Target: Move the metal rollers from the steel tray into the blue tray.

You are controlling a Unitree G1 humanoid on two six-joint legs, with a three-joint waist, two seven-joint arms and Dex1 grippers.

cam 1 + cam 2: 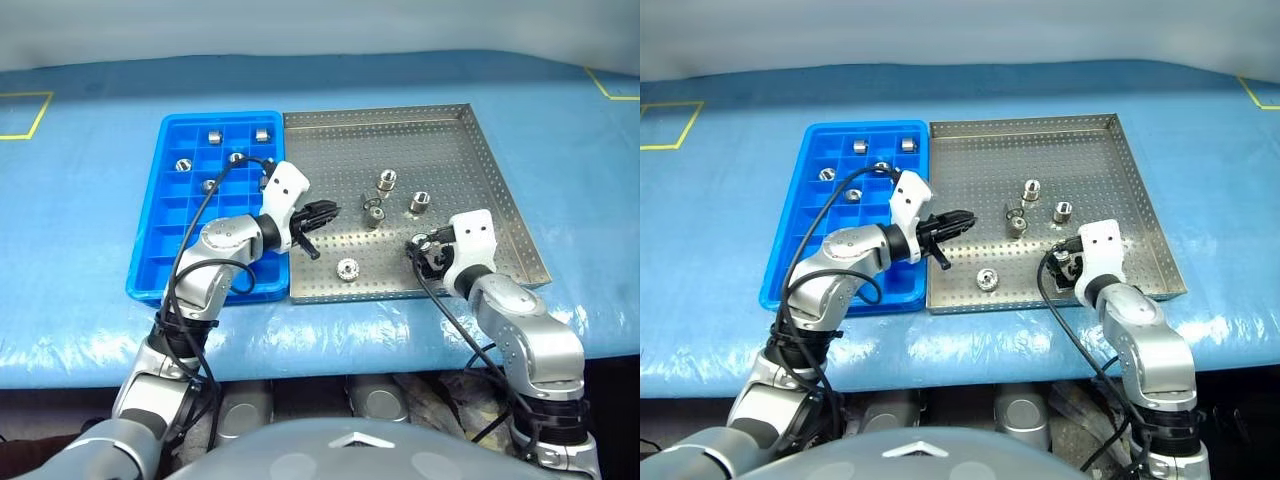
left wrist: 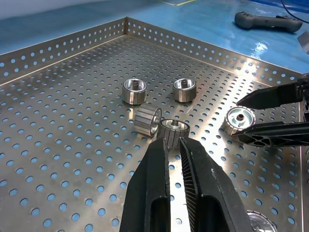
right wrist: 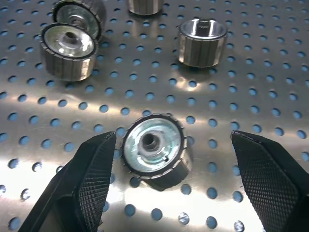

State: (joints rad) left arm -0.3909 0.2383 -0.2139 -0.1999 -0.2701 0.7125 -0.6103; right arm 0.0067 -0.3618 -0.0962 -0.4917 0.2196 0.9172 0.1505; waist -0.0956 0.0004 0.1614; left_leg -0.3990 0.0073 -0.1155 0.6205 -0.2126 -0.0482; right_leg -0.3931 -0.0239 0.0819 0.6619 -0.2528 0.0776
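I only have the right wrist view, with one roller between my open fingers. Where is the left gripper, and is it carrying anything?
Observer: The left gripper is shut and looks empty. It is over the steel tray, near the side that meets the blue tray.
Operator: How many are already in there?
Observer: I count five metal rollers in its far compartments. The left arm covers part of the tray.
Operator: Is anything in the steel tray outside my view?
Observer: Yes, a lone roller lies near the tray's front edge, closer to the robot than the left gripper.
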